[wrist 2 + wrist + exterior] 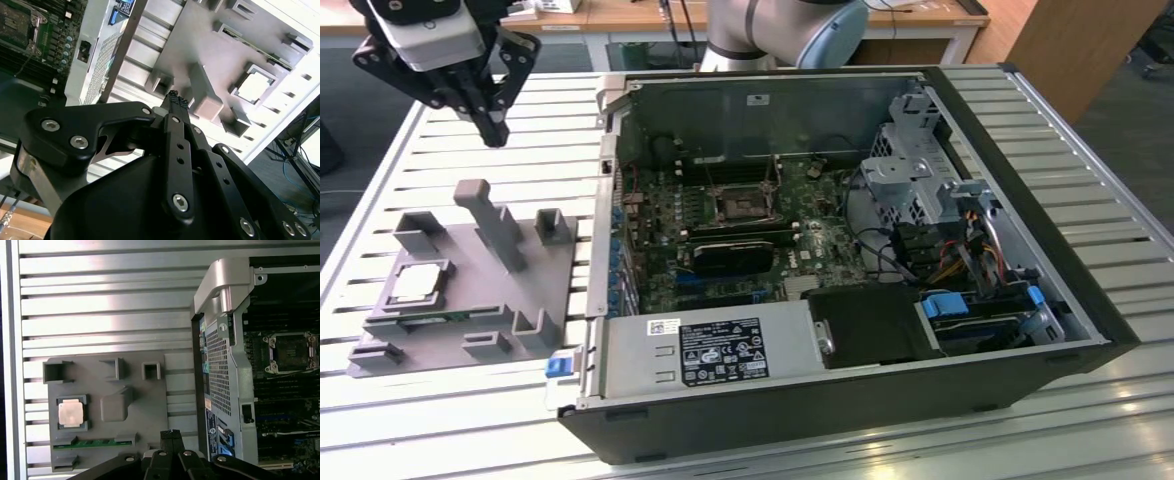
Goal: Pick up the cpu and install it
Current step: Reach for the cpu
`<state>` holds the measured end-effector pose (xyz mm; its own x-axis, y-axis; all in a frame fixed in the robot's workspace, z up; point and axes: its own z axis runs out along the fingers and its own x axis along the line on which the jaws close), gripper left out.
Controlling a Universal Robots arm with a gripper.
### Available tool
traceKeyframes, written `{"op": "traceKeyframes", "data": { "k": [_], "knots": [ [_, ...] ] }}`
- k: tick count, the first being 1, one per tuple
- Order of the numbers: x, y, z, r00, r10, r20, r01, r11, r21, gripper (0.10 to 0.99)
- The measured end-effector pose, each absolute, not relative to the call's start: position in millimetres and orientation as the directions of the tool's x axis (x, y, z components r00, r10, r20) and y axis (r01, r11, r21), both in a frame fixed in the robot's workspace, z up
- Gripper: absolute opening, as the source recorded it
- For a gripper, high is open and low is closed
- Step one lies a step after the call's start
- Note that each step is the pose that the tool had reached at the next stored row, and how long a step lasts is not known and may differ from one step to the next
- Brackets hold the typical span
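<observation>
Nothing installed yet: cpu (418, 283) sits in the grey fixture (474, 295) at lower left, motherboard socket (744, 203) looks unfilled, gripper (495, 135) at upper left, fingers pressed together, empty.

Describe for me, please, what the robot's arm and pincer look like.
The arm is a smooth silver-grey tube with a pale blue joint cap. The pincer is matte black beneath a white-and-grey block. In the second wrist view its angular link bars carry silver socket-head screws, and its fingertips end in ribbed black pads.
</observation>
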<state>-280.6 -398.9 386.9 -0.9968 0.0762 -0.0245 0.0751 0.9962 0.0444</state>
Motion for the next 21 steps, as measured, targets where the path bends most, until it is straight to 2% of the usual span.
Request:
{"op": "traceKeyframes", "data": {
  "k": [21],
  "knots": [
    [-304.7, -401.8, 385.7, -0.997, 0.076, -0.024, 0.075, 0.996, 0.044, 0.106]
  ]
}}
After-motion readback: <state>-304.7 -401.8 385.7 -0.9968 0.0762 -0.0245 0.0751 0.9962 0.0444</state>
